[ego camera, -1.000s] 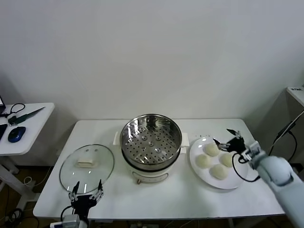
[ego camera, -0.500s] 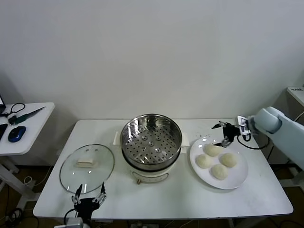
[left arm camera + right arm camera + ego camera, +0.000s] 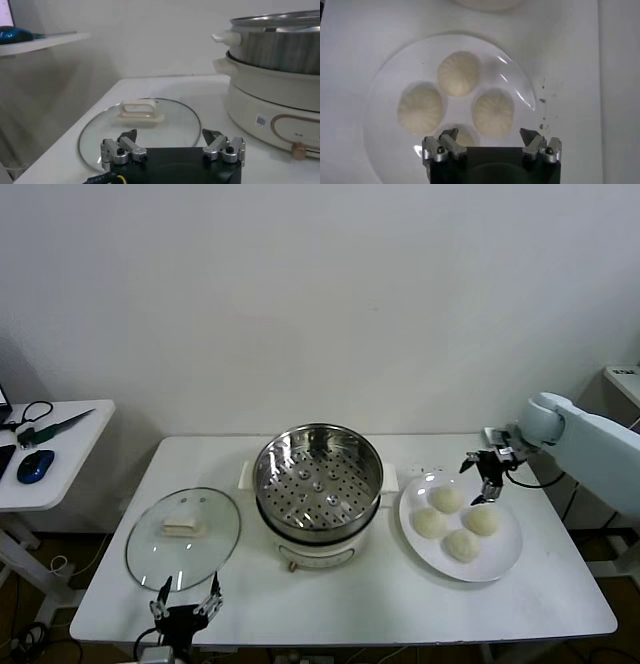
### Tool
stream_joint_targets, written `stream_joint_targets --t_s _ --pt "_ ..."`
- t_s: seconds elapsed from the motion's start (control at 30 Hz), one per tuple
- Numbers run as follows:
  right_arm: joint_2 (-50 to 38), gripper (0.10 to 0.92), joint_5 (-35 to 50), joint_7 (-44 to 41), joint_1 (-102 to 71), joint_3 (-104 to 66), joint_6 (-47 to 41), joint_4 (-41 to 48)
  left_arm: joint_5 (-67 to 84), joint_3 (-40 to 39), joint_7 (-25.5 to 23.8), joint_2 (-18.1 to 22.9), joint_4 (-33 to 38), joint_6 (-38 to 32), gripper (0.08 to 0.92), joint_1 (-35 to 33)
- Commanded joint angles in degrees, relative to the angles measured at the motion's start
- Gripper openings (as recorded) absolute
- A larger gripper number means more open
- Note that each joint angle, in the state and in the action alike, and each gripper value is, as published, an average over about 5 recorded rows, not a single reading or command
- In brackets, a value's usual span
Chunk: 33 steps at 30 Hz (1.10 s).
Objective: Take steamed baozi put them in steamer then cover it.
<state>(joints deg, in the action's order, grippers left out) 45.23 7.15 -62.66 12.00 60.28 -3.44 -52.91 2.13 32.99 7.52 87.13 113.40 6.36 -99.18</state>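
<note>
1. Head view: the right gripper [image 3: 486, 480] had swung down and round to the far edge of the white plate [image 3: 505, 562], ending poised over the steamed baozi [image 3: 446, 499], jaws spread, holding nothing. All four buns sat on the plate, none moved. The steamer [image 3: 318, 480] stood mid-surface, basket bare. The cover [image 3: 183, 537] lay flat on the surface to the steamer's left. The left gripper [image 3: 185, 609] had slid slightly back toward the near edge, parked, jaws spread.
2. Left wrist view: left gripper [image 3: 172, 149] was empty, just short of the cover [image 3: 140, 127]; steamer [image 3: 280, 90] beside it.
3. Right wrist view: right gripper [image 3: 491, 146] looked straight down on the steamed baozi [image 3: 458, 73], jaws wide. Judgement: approach lined up, first pick not yet made.
</note>
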Motion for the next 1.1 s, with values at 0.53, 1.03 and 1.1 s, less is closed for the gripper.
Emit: stream_joint_targets --t_s 0.53,1.03,1.1 --pt "10.1 0.727 -5.5 2.9 -5.5 -3.0 -3.9 11.1 0.0 0.2 0.8 0.2 -0.4 -0.8 0.823 -0.8" --pt "4.1 0.569 3.2 0.2 14.9 14.0 2.7 -2.1 -0.5 -0.3 1.4 0.5 0.2 -1.0 0.823 -1.5" --pt "3.7 0.568 6.4 -0.1 23.8 21.2 7.2 -5.9 -0.8 -0.6 1.4 0.7 0.3 -1.0 0.823 -1.5"
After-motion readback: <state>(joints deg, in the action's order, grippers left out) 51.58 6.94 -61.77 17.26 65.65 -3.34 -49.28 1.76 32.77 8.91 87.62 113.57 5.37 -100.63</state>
